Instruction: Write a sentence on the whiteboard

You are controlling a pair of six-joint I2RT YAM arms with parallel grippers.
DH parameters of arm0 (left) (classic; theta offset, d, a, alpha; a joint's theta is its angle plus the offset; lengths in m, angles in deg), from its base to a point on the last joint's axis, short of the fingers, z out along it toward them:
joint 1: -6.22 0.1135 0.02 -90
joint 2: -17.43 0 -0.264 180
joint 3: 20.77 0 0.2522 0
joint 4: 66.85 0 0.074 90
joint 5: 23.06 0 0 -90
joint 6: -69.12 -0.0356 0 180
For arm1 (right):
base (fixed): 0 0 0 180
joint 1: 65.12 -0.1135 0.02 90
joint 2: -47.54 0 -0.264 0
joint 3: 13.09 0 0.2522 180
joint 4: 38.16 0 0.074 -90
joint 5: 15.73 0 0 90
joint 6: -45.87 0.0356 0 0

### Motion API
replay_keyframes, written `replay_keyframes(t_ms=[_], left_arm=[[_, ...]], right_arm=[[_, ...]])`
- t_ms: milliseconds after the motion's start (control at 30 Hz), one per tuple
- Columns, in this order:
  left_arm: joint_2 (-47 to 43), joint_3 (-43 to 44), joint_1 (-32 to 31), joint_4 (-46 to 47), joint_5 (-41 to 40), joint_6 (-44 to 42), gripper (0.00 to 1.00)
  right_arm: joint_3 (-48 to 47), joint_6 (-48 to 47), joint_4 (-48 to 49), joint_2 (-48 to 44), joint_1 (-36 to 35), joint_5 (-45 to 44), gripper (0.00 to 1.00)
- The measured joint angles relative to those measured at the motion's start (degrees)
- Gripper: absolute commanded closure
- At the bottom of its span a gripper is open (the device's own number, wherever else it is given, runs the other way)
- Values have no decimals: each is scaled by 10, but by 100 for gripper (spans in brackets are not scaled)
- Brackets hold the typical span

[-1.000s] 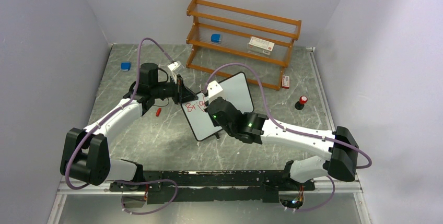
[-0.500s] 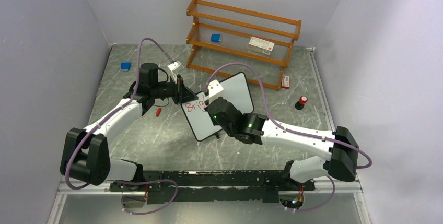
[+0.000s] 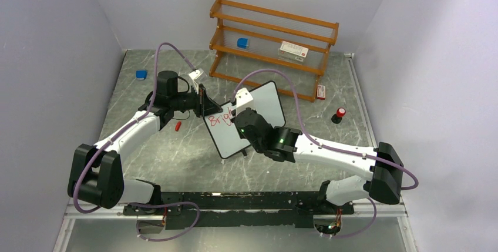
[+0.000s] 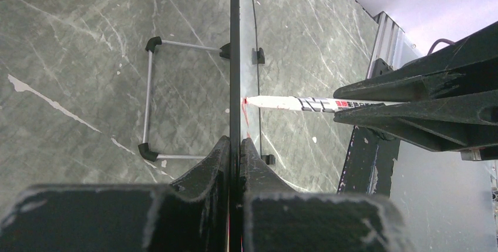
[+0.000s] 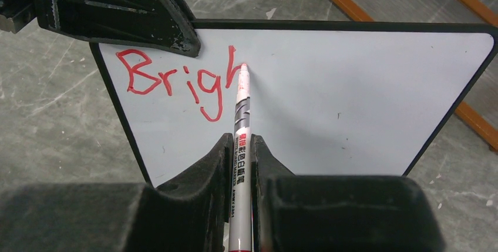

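Observation:
The whiteboard stands tilted at the table's middle, white with a thin black frame. It fills the right wrist view and carries red letters "Brigh". My left gripper is shut on the board's top edge, which shows edge-on in the left wrist view. My right gripper is shut on a white marker with a red tip. The tip touches the board at the last letter. The marker also shows in the left wrist view.
A wooden shelf stands at the back with a blue object and a white box. A blue object, a red cap, a red-and-white item and a red-topped black knob lie on the table.
The right gripper has moved the marker a little right and up along the board, adding to the red writing. The left arm and board have stayed still.

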Motion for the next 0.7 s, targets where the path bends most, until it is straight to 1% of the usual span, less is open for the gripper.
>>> replay_keyframes(t_ms=[700], left_arm=[[0,0,0,0,0,0,95]], right_arm=[[2,19,-49,-5,3,11,100]])
